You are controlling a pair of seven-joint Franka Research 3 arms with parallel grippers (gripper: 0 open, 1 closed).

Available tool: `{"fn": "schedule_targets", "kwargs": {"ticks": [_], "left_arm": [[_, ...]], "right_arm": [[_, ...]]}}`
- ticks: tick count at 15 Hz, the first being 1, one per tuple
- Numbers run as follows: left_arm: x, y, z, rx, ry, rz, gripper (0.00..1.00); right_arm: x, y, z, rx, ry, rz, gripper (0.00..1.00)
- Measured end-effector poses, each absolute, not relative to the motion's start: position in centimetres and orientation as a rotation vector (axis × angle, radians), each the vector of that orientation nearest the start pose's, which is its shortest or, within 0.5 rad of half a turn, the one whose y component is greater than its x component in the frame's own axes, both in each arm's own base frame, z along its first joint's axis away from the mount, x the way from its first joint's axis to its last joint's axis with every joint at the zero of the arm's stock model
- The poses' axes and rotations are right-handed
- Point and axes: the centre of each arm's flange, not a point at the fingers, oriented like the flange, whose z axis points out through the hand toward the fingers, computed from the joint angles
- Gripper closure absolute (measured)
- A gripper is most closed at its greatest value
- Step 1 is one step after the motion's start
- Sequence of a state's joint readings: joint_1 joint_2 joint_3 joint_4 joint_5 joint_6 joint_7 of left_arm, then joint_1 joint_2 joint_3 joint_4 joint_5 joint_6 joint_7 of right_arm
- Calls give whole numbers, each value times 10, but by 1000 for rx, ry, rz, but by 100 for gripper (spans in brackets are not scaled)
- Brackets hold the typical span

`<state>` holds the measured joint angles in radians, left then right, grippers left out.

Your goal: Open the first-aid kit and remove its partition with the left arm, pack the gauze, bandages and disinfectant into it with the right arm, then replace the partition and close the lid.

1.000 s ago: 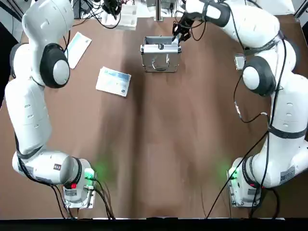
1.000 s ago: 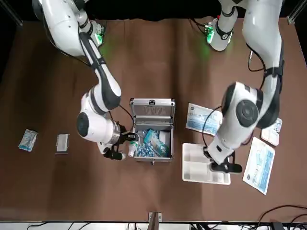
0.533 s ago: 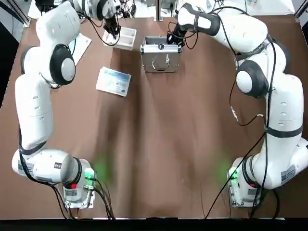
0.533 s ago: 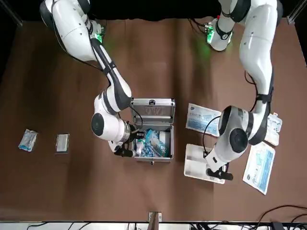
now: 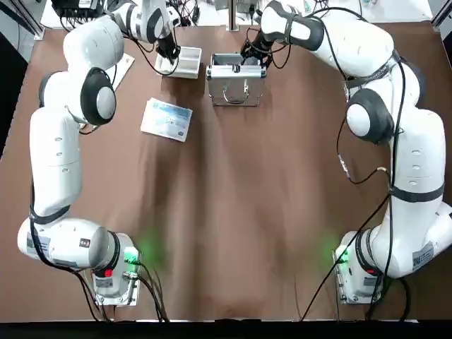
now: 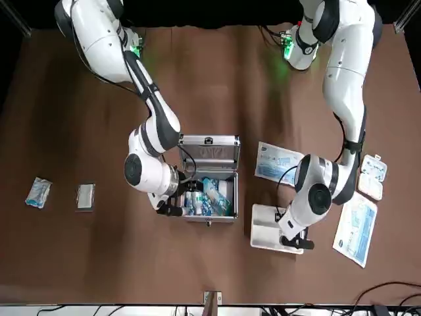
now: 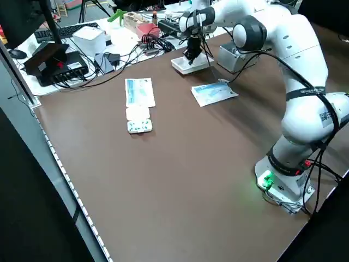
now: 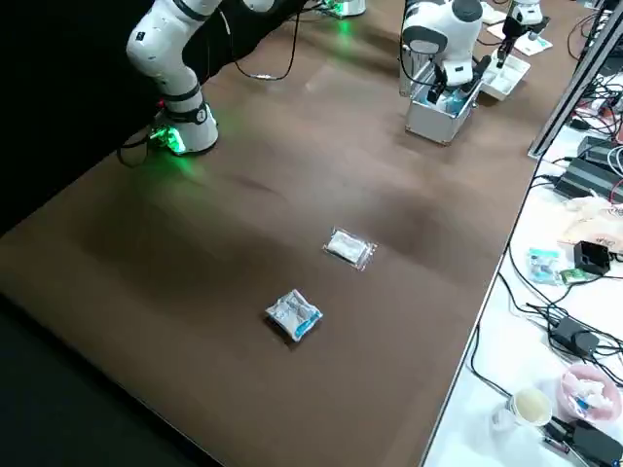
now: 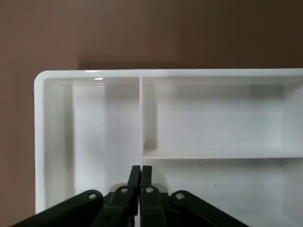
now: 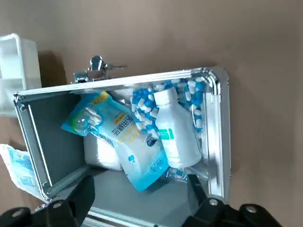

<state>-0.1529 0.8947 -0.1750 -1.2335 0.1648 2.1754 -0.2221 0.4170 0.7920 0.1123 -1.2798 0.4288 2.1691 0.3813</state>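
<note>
First-aid kit (image 10: pixel 220 142): one, open, just to the robot's right of the partition, its long side running left to right across the robot's front; the coming move probably turns on that sideways carry
Lid (image 6: pixel 210 153): one, raised, on the robot's side of the case
Partition (image 9: pixel 40 142): one, at the left gripper, the nearer hand; its long axis I cannot tell
Left gripper (image 9: pixel 141 168): beside the case, narrow, seemingly pinching a divider wall of the partition
Right gripper (image 10: pixel 142 187): at the case opening, fingers wide with nothing between; it likely must clear out first
Flat packets: two, one between the arms (image 6: pixel 279 162), one farther left (image 6: pixel 355 227)
White blister pack (image 6: pixel 372 176): one, far left
Blue pouch (image 10: pixel 137 151): one, slanting inside the case
Disinfectant (image 10: pixel 177 130): one bottle, lying inside beside the pouch
Small packets: two, (image 8: pixel 293 314) and (image 8: pixel 348 248), out right
White bundle (image 10: pixel 102 153): one, under the pouch
Capsule packs (image 10: pixel 142 106): inside, number unclear
</note>
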Motion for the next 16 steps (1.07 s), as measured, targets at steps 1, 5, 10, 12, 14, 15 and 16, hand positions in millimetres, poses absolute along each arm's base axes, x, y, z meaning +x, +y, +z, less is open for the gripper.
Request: {"fn": "schedule_targets", "kwargs": {"ticks": [1, 5, 10, 12, 14, 15, 16], "left_arm": [[735, -206, 235, -3156, 153, -124, 97], [740, -208, 236, -3177, 19, -196, 78], [747, -205, 262, -3181, 10, -261, 44], [748, -205, 302, -3176, 10, -290, 26], [744, -204, 356, -3165, 9, -318, 8], [739, -202, 385, -3156, 7, -323, 6], [732, -200, 414, -3147, 5, -318, 5]], "right_arm": [[659, 377, 295, -2692, 159, 143, 13], [683, 335, 324, -2689, 209, 152, 12], [716, 242, 341, -2688, 292, 187, 12], [725, 198, 337, -2712, 284, 199, 12], [731, 146, 330, -2767, 276, 224, 12], [730, 119, 324, -2793, 262, 259, 12], [729, 94, 318, -2815, 237, 298, 12]]}}
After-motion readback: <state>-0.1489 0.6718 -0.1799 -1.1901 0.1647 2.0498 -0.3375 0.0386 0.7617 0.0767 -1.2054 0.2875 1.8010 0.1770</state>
